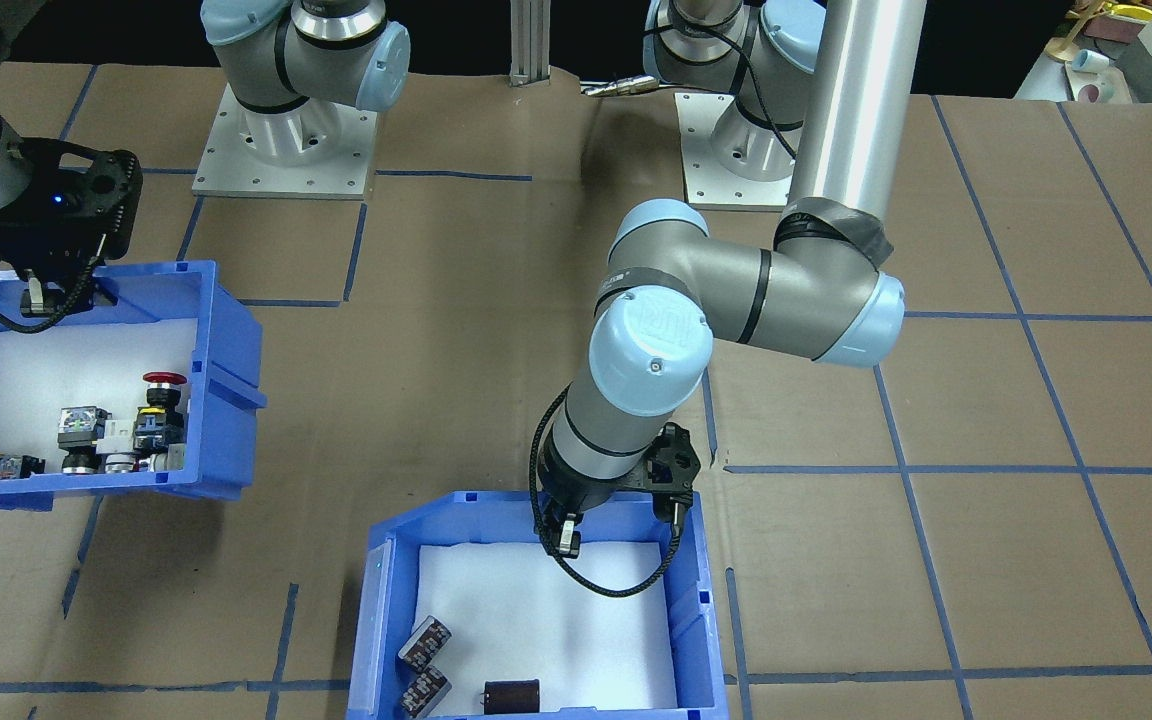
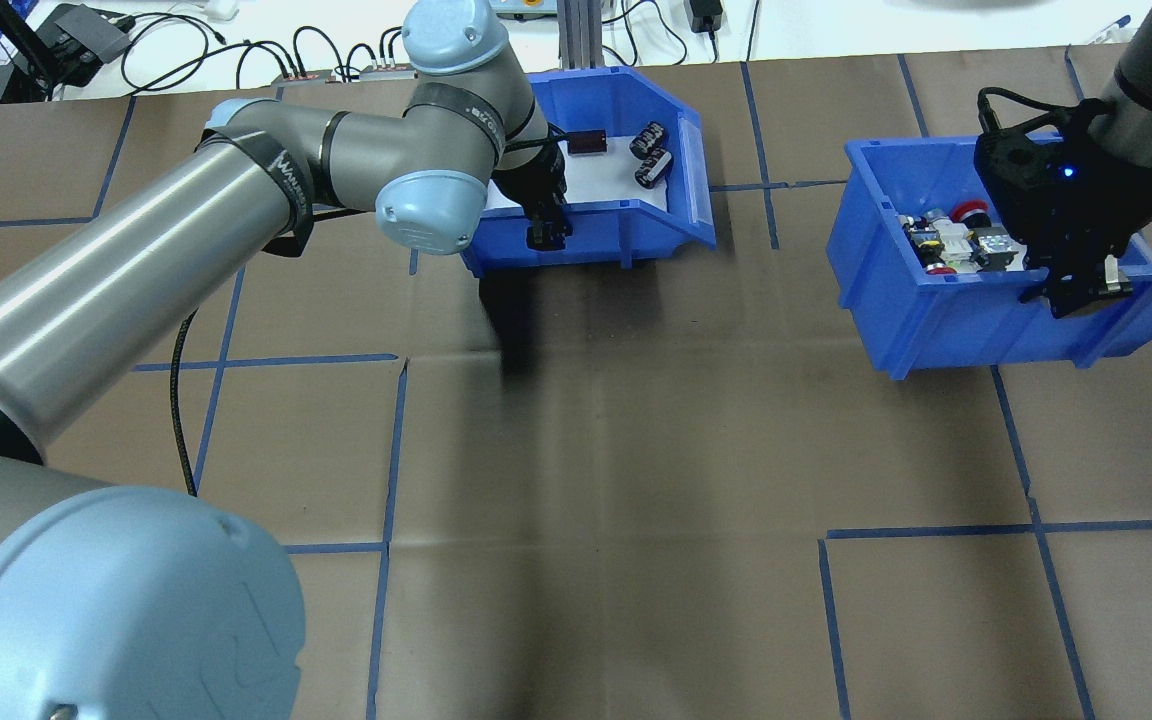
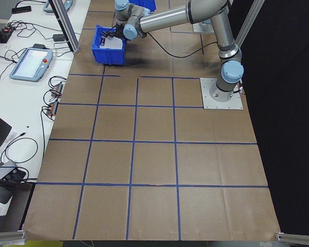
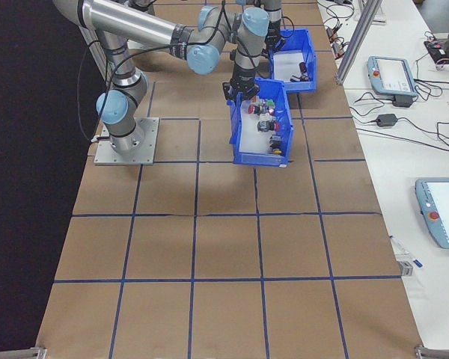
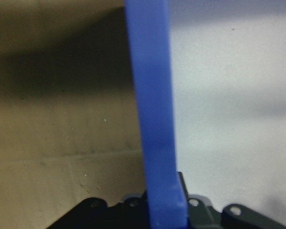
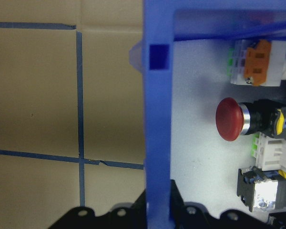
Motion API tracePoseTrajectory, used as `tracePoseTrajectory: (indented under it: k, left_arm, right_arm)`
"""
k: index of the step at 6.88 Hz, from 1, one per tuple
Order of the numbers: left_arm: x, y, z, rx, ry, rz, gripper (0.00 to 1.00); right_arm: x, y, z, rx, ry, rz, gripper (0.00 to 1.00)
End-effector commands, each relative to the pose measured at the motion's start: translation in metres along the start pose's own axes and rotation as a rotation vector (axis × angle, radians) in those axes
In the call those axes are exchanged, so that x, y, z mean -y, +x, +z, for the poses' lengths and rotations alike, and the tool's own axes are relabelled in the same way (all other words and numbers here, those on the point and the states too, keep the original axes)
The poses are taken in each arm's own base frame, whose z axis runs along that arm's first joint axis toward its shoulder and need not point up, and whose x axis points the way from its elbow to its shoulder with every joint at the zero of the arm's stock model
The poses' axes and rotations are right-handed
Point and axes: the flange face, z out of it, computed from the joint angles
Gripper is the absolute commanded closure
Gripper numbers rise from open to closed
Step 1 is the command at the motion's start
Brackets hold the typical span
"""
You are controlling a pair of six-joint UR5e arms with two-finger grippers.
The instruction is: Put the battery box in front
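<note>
The battery box [image 2: 678, 160] is a blue bin with a white floor pad and dark battery packs [image 2: 652, 160], standing at the table's far side from the robot. My left gripper [image 2: 546, 226] is shut on its near wall. In the front-facing view the battery box [image 1: 391, 640] lies at the bottom centre with the left gripper [image 1: 572, 516] on its upper wall. The left wrist view shows that blue wall [image 5: 152, 119] running between the fingers. My right gripper [image 2: 1086, 286] is shut on the rim of the other blue bin [image 2: 936, 310], which holds push-button switches [image 6: 233, 119].
The switch bin [image 1: 226, 400] hangs tilted above the table at the robot's right side, under the right gripper [image 1: 44, 292]. Brown cardboard with blue tape lines [image 2: 396, 440] covers the table. Both arm bases [image 1: 286, 150] stand at the robot's edge. Cables and devices [image 3: 31, 64] lie on a side bench.
</note>
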Motion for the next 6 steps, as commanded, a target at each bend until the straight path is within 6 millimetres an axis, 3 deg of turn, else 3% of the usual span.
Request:
tracePoseTrajectory:
  k: [1,2,3,4,5,6]
  left_arm:
    - [-0.028,-0.019,0.007,0.011,-0.003,0.031,0.81]
    - [-0.032,-0.024,0.01,0.023,0.011,0.041,0.66]
    - [-0.033,-0.027,0.018,0.044,0.012,0.036,0.01]
    - [-0.037,-0.028,0.011,0.047,0.003,-0.11,0.0]
    - [-0.042,-0.028,-0.003,0.029,-0.001,-0.143,0.0]
    - [-0.042,-0.031,-0.032,0.013,0.007,0.038,0.0]
  right_arm:
    - [0.002,-0.004,0.001,0.001,-0.001,-0.001,0.94]
    - [0.002,-0.004,0.0,-0.001,-0.001,0.0,0.94]
    - [0.003,-0.005,0.003,0.006,0.001,0.003,0.94]
    - [0.004,-0.007,0.011,0.02,0.007,0.005,0.94]
    - [0.007,-0.014,0.007,0.012,0.003,0.005,0.94]
    - [0.014,-0.032,0.005,0.006,0.002,0.009,0.94]
